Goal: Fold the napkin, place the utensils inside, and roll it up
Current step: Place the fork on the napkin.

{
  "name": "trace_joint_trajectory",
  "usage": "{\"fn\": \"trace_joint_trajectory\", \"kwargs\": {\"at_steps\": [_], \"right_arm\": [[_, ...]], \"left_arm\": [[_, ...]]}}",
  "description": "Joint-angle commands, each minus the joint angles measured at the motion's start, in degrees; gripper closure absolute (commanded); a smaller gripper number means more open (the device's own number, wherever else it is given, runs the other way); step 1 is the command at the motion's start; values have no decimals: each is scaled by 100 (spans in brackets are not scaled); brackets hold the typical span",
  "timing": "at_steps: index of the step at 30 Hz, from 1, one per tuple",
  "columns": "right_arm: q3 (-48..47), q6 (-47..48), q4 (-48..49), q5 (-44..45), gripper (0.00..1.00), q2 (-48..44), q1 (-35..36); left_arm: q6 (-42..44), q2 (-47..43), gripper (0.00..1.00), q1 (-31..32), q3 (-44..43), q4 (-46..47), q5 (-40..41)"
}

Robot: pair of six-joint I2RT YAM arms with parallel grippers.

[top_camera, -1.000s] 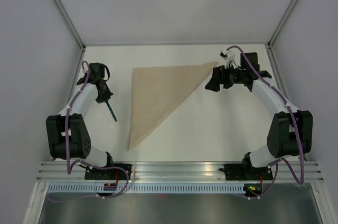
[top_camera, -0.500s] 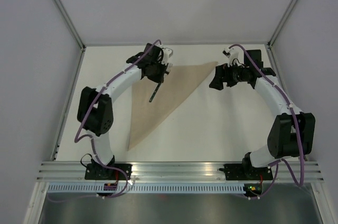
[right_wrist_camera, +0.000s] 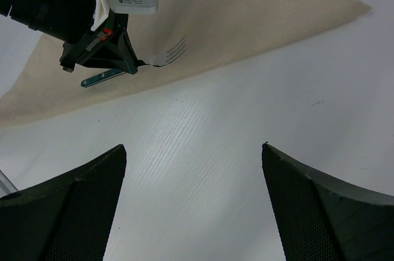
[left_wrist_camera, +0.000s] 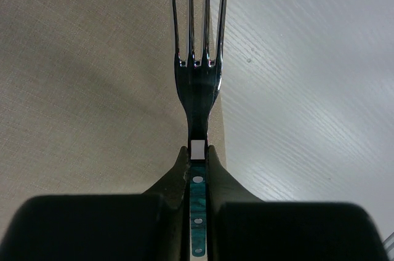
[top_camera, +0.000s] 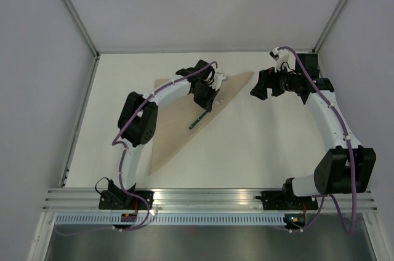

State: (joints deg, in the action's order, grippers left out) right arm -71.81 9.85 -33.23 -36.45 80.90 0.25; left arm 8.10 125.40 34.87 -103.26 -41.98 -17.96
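Note:
The beige napkin [top_camera: 175, 113] lies flat, folded into a triangle, in the middle of the table. My left gripper [top_camera: 206, 102] is shut on the fork [top_camera: 197, 119] by its teal handle, over the napkin's right slanted edge. In the left wrist view the silver tines of the fork [left_wrist_camera: 198, 58] point away from the gripper [left_wrist_camera: 197, 156], along the line between napkin [left_wrist_camera: 86, 88] and bare table. My right gripper [top_camera: 258, 87] is open and empty, just right of the napkin's far right corner. Its wrist view shows the gripper [right_wrist_camera: 192, 146], the napkin [right_wrist_camera: 246, 15] and the fork [right_wrist_camera: 166, 56].
The white table [top_camera: 258, 144] is walled by grey panels at left, right and back. An aluminium rail [top_camera: 203, 199] with the arm bases runs along the near edge. The left arm [top_camera: 138, 119] arches over the napkin's left part.
My left arm has swung from the table's left side across the napkin to its right edge, carrying the fork. My right gripper has drawn back a little to the right.

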Motion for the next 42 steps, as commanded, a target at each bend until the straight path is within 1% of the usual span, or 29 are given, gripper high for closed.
{"fn": "trace_joint_trajectory", "kwargs": {"at_steps": [1,9,28,42], "right_arm": [[-61,-158,1,59,5,-66,19],[0,-158,62,-3,5,-31,10],[115,-202,142,-108,5,66,10],[159,-211,177,-126,5,101,19]], "left_arm": [[-238,28,98,-25,-230,-250,-208],[-212,37,98,2,-45,-355,-121],[-476,397,98,20,-124,-469,-235],[-590,529,98,37,-212,-460,-112]]}}
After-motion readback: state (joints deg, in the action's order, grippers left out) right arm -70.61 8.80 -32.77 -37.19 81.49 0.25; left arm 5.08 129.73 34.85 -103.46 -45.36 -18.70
